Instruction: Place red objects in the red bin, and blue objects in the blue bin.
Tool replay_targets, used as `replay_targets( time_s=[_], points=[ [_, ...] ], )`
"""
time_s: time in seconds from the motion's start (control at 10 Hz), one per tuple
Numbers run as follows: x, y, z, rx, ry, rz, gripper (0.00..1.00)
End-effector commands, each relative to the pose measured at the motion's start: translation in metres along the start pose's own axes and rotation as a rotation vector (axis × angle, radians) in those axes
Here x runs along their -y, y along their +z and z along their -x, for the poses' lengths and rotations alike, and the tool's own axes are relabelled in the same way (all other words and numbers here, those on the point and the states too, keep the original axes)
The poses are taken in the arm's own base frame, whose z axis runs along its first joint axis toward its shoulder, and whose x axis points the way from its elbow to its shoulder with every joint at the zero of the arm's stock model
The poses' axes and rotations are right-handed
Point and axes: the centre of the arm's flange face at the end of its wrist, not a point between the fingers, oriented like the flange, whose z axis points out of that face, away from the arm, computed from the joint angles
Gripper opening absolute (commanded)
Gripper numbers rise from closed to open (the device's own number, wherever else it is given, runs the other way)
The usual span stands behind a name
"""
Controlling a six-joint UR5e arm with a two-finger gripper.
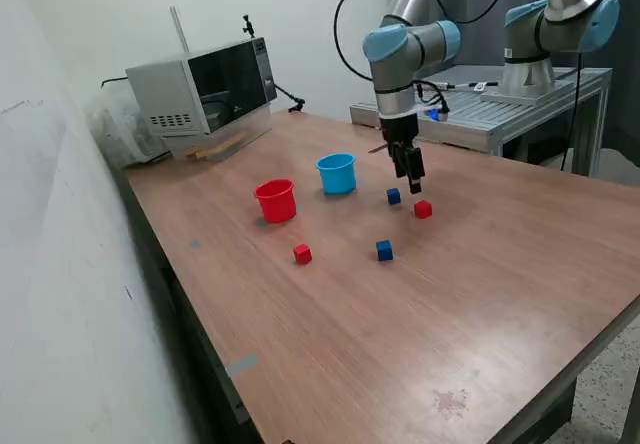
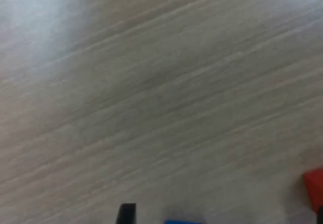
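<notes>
Exterior view: I am hovering the end effector (image 1: 415, 186) just above the blue cube (image 1: 394, 196) and red cube (image 1: 423, 209) beside the blue bin (image 1: 337, 173); nothing held, jaw gap unclear. All four cubes are lying on the desk (image 1: 480, 294). Next I am needing to descend and centre on one cube.

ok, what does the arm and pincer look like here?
Silver-grey tube links with light-blue joint caps on the arm. Black cables loop along it. A black two-finger pincer sits at its tip. No markings legible. The wrist view shows a black finger tip and parts of a blue cube and a red cube.
</notes>
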Motion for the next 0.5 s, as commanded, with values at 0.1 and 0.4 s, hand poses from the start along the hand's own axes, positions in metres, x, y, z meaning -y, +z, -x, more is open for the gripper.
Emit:
replay_targets(
  time_s=[0.1,0.4],
  points=[
    [-0.007,0.014,-0.001,0.002,-0.001,0.010,1.00],
    [-0.016,0.011,0.000,-0.001,0.006,0.025,1.00]
  ],
)
